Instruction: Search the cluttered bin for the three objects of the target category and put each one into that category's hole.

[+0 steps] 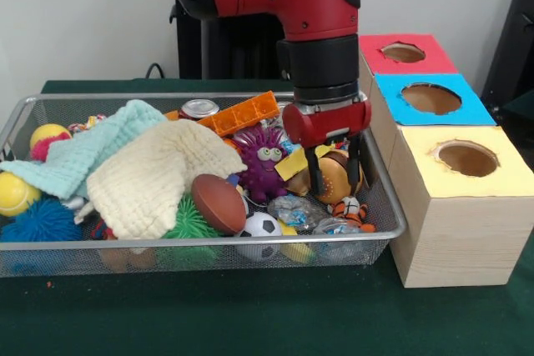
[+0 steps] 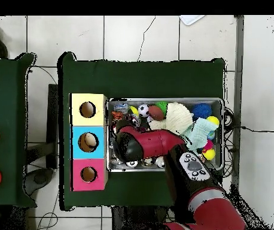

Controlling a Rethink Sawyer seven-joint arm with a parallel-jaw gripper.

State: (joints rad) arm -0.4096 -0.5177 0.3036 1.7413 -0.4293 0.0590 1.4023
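My end effector (image 1: 335, 174) hangs with its fingers spread either side of an orange-tan burger toy (image 1: 335, 179) at the wire bin's (image 1: 200, 243) three o'clock end. It's roundish, so no clear axis.

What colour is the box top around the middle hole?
Blue, between the red and yellow tops; clearest in the front view.

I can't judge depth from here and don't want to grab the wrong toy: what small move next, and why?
Probably lower the gripper a little and close. Its fingers hang open on either side of the orange-tan lumpy toy at the wire bin's end nearest the boxes, apparently not yet gripping, with the red-topped hole waiting.
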